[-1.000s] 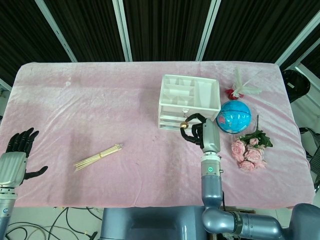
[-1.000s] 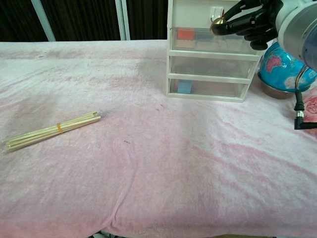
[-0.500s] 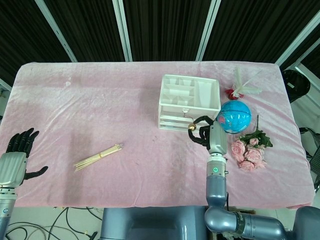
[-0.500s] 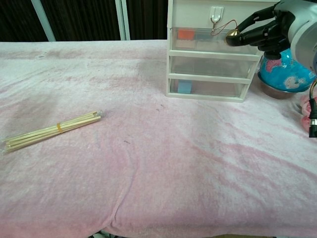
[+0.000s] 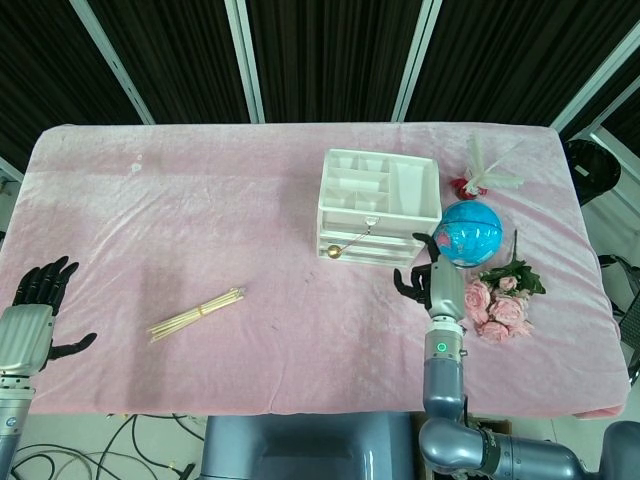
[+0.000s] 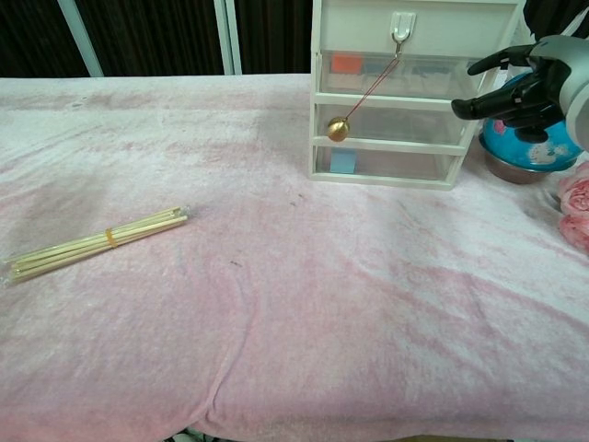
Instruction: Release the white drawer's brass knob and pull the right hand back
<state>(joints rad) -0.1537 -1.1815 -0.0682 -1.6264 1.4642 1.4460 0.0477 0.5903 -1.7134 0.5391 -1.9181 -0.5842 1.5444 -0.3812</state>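
right hand (image 6: 525, 87) empty; brass knob (image 6: 338, 130) hangs free

Right hand (image 6: 526, 89) no longer pinching brass knob (image 6: 338, 130), fingers now spread and empty, hand drawn back rightward beside globe (image 5: 470, 232), knob now swung leftward across drawer unit (image 5: 378, 203) front on its cord

Pink cloth-covered table (image 5: 200, 200), dark slatted wall (image 5: 320, 50), floor cables (image 5: 130, 440)

My head camera looks steeply down over the whole bench (image 5: 200, 200); my chest camera looks low and close across it. Both share the white drawer (image 5: 378, 205) (image 6: 396, 92).
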